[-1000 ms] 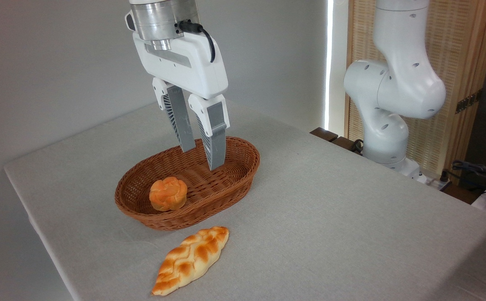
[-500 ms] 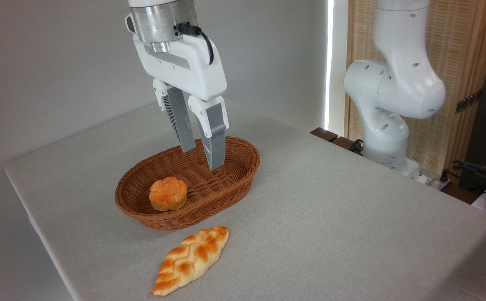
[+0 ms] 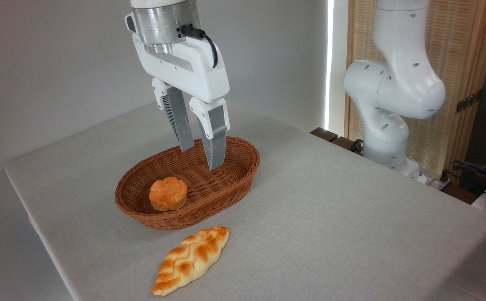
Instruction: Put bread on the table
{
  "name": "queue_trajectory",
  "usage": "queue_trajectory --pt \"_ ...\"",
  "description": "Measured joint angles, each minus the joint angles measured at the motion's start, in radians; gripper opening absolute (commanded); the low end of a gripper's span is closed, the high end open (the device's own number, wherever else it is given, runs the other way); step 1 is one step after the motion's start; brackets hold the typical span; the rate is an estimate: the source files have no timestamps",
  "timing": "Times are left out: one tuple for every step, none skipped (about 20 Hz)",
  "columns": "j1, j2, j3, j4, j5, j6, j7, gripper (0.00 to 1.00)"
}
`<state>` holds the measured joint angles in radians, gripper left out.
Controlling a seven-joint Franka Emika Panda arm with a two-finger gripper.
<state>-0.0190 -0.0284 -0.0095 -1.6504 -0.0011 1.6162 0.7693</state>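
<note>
In the single fixed view, the bread lies flat on the table, a long braided loaf running from about 7 o'clock to 1 o'clock, just beside the near rim of the wicker basket and not touching it so far as the picture shows. The gripper hangs above the far half of the basket, at roughly 12 o'clock from the loaf; its two fingers stand wide apart with nothing between them, tips well above the height of the rim. A small round bun sits inside the basket toward its 8 o'clock end. Judged from how things lie, the loaf is already out on the cloth, so the task looks done or nearly so. The loaf looks light and probably soft, with a ridged crust that should not slip; a hard squeeze could dent it. The best hold would be across the thick middle, fingers closing on the long sides, since the tapered ends offer little to grip.
</note>
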Motion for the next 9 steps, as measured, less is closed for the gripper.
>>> queue_trajectory --pt "0.000 0.000 0.000 0.000 0.000 0.000 0.000 1.00" --pt "0.000 0.000 0.001 0.000 0.000 0.000 0.000 1.00" --pt "0.000 0.000 0.001 0.000 0.000 0.000 0.000 1.00" --pt "0.000 0.000 0.001 0.000 0.000 0.000 0.000 1.00" --pt "0.000 0.000 0.001 0.000 0.000 0.000 0.000 1.00" --pt "-0.001 0.000 0.003 0.000 0.000 0.000 -0.001 1.00" --pt "-0.001 -0.001 0.009 0.000 0.000 0.000 -0.003 1.00" --pt "-0.001 -0.001 0.016 0.000 -0.001 0.000 -0.003 1.00" --pt "-0.001 -0.002 0.022 0.000 -0.001 0.000 -0.003 1.00"
